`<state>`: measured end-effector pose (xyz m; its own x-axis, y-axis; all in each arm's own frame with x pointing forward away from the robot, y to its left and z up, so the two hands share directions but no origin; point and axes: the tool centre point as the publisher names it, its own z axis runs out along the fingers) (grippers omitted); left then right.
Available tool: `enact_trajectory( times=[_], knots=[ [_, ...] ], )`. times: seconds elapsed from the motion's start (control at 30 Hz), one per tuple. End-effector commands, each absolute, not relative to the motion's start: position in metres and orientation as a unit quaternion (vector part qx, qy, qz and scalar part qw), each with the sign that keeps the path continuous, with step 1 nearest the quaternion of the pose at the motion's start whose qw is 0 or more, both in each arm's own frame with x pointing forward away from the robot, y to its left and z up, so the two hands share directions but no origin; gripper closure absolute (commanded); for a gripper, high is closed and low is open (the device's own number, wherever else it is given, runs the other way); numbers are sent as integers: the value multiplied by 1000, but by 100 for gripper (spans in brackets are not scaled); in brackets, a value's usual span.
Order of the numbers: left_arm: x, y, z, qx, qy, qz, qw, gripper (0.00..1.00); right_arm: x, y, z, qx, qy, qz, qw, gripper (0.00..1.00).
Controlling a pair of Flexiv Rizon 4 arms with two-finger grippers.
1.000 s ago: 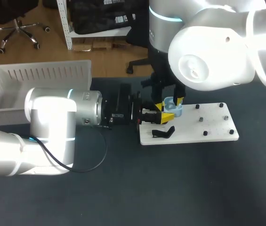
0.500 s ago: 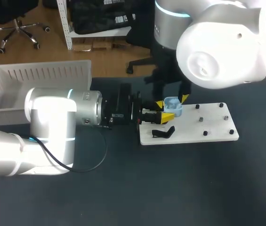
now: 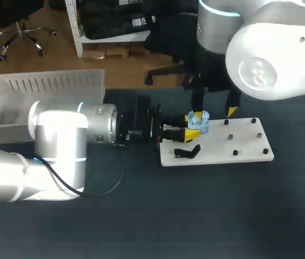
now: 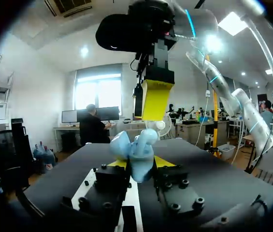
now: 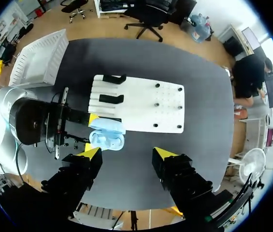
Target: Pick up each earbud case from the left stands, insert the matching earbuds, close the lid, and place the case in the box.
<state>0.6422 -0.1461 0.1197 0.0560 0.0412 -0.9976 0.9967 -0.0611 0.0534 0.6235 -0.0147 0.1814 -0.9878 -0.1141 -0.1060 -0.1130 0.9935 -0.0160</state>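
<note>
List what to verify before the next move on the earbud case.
1. Left jaws grip the earbud case from two sides: ok.
2. Case lid open: ok.
3. Right jaws open, holding nothing: ok.
4. Right jaws above the case, not touching it: ok.
5. Earbuds seated in the case: cannot tell.
</note>
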Motion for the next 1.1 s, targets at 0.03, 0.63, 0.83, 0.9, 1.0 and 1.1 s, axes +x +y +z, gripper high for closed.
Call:
enact_trajectory(
  times=[0.03,0.63,0.83,0.9,1.0,1.1],
  knots=[
    [642,-147,119,538,481,-489,490,100,622,-21,177,-53,997,-1,55,34],
    [642,-147,119,538,481,-489,490,100,626,-8,168,-64,997,5,42,33],
    [642,-147,119,538,481,-489,490,100,627,-6,170,-66,997,4,44,32],
    [642,-147,119,538,481,-489,490,100,626,-6,172,-67,997,3,44,32],
    [642,-147,119,538,481,-489,490,100,623,-8,173,-66,997,2,42,29],
    [642,-147,119,538,481,-489,490,100,620,-12,172,-62,997,-5,37,27]
  ],
)
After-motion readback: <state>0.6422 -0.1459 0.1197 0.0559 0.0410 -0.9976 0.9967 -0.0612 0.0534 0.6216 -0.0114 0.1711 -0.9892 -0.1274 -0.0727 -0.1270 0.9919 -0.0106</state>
